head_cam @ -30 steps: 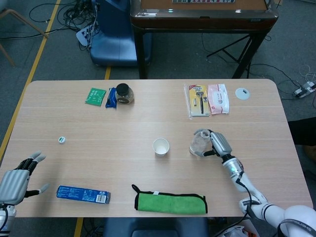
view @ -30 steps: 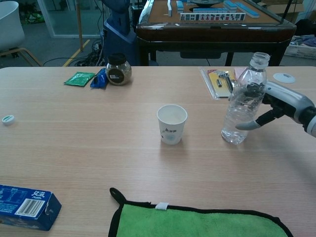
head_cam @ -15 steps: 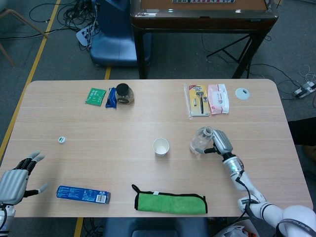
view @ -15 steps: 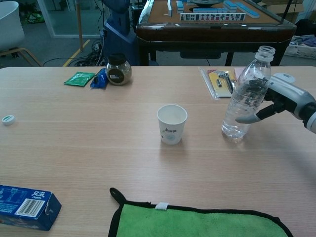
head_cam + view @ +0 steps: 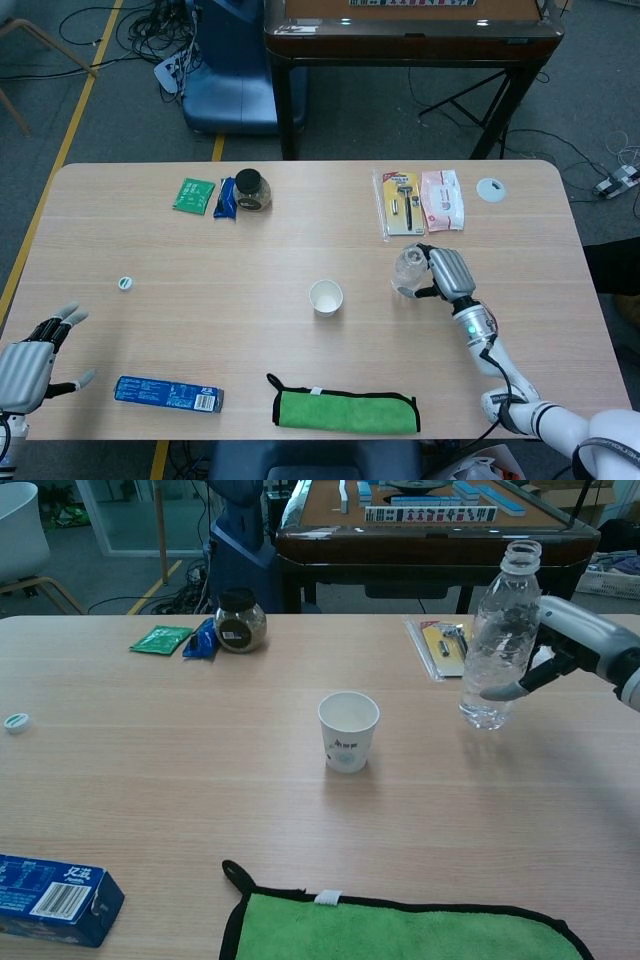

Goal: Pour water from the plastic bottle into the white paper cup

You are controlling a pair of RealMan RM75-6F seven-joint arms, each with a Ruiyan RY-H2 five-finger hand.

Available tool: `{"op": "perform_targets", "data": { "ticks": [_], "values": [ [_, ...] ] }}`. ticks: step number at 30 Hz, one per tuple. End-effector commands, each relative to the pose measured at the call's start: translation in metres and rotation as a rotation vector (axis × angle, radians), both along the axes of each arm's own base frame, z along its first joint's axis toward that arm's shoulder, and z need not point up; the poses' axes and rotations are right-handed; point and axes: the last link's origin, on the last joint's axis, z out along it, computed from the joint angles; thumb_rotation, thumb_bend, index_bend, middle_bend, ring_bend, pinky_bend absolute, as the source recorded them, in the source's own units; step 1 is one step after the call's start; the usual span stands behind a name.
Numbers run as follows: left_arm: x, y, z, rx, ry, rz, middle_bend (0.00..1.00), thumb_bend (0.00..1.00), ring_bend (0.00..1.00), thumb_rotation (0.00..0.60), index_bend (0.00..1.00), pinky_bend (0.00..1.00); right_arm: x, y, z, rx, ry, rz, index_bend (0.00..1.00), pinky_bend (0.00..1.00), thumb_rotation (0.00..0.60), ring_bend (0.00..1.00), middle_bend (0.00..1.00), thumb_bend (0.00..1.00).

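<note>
A clear plastic bottle [image 5: 496, 640] with no cap is lifted off the table, upright, a little water in its base. My right hand [image 5: 568, 648] grips it from the right, fingers wrapped around its body. In the head view the bottle [image 5: 409, 270] and my right hand [image 5: 448, 274] sit right of the white paper cup [image 5: 326, 297]. The cup [image 5: 348, 730] stands upright and open near the table's middle, left of and apart from the bottle. My left hand [image 5: 30, 365] hovers open at the table's near left corner, holding nothing.
A green cloth [image 5: 346, 410] lies near the front edge, a blue box [image 5: 168, 394] to its left. A dark jar [image 5: 250, 189] and snack packets [image 5: 194, 195] sit at the back left, razor packs [image 5: 420, 202] and a white lid [image 5: 490, 188] at the back right. A small cap [image 5: 125, 283] lies left.
My right hand has raised the bottle off the table and carried it slightly back and up. The cup and left hand stay put.
</note>
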Motion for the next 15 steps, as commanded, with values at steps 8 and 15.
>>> {"op": "perform_targets", "data": {
  "ticks": [8, 15],
  "values": [
    [0.001, 0.0, 0.004, 0.007, -0.009, 0.001, 0.14, 0.11, 0.23, 0.6, 0.21, 0.56, 0.032, -0.017, 0.006, -0.071, 0.285, 0.038, 0.62, 0.54, 0.6, 0.52, 0.63, 0.23],
    [0.003, 0.0, 0.007, 0.014, -0.015, -0.004, 0.14, 0.11, 0.23, 0.6, 0.21, 0.56, 0.054, -0.022, 0.003, -0.063, 0.413, 0.027, 0.62, 0.54, 0.6, 0.52, 0.63, 0.23]
  ]
}}
